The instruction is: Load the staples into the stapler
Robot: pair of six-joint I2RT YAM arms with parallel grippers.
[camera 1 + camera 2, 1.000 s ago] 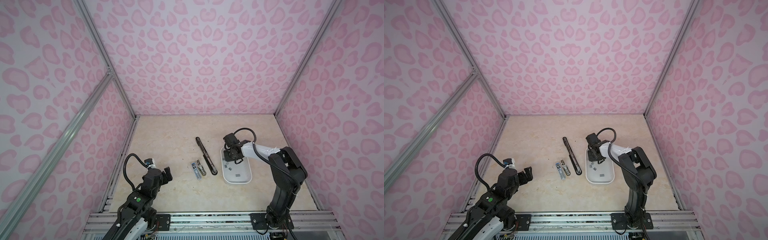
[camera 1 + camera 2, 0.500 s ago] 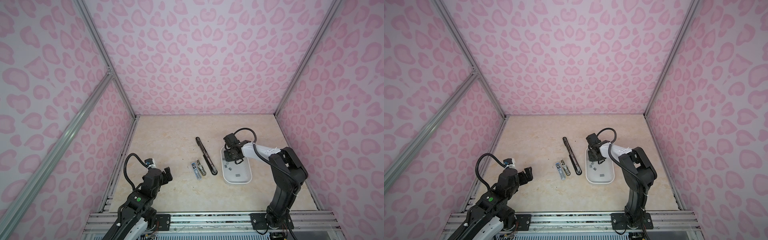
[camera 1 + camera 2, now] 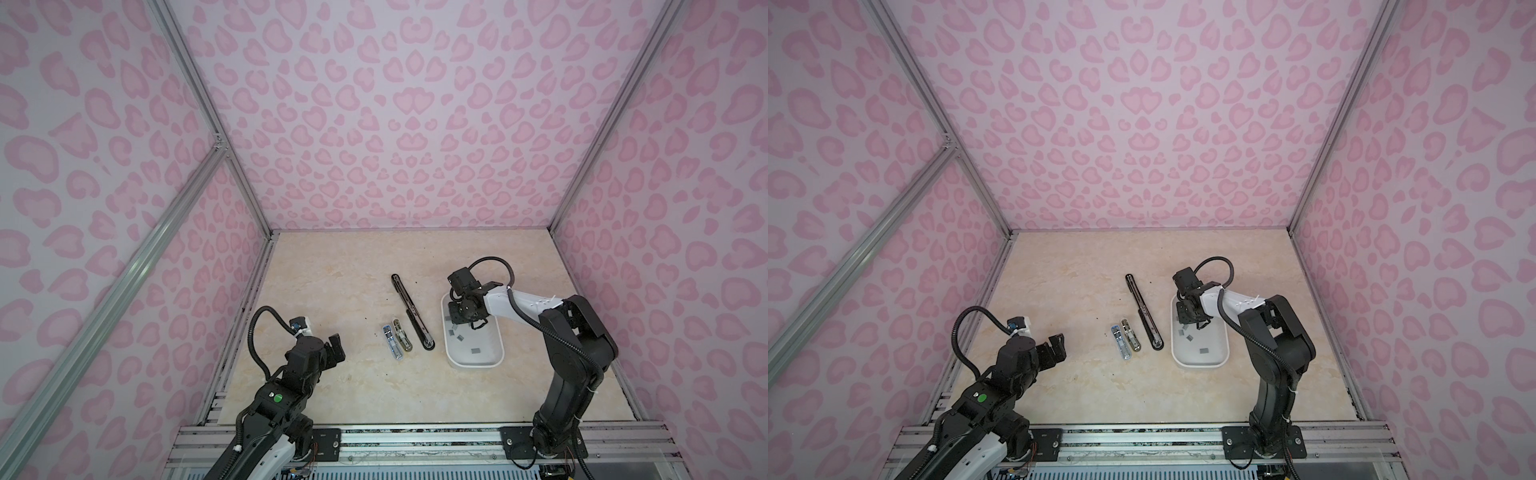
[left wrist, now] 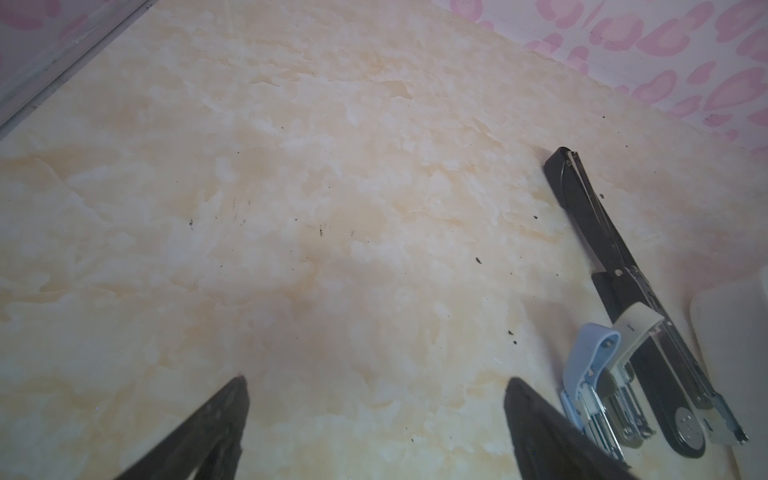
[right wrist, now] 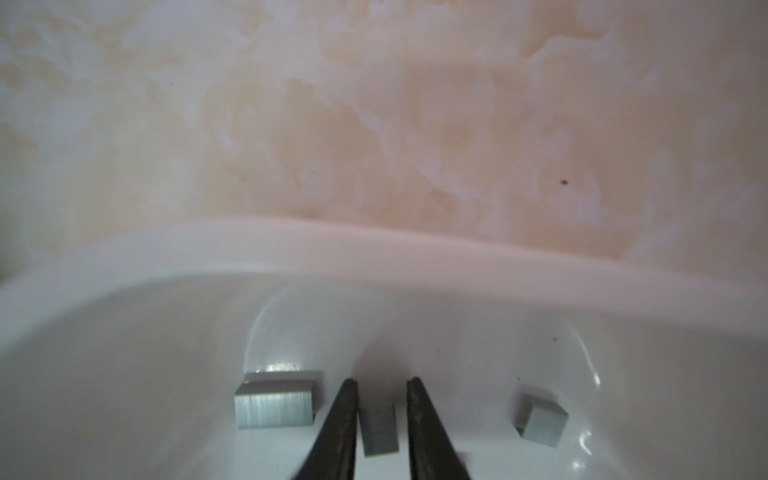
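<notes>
Right gripper (image 5: 382, 380): unmoved, low in white tray (image 5: 374, 249), jaws narrowly apart astride one of the staples (image 5: 378, 432); clamp uncertain. Left gripper (image 4: 374, 379): splayed wide, idle. Loading unstarted.

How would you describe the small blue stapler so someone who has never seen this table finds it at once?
On the beige table, find the long black stapler beside the white tray. Two short ones lie side by side on its other side. The blue stapler is the outer one; the cream stapler lies between it and the black one.
</notes>
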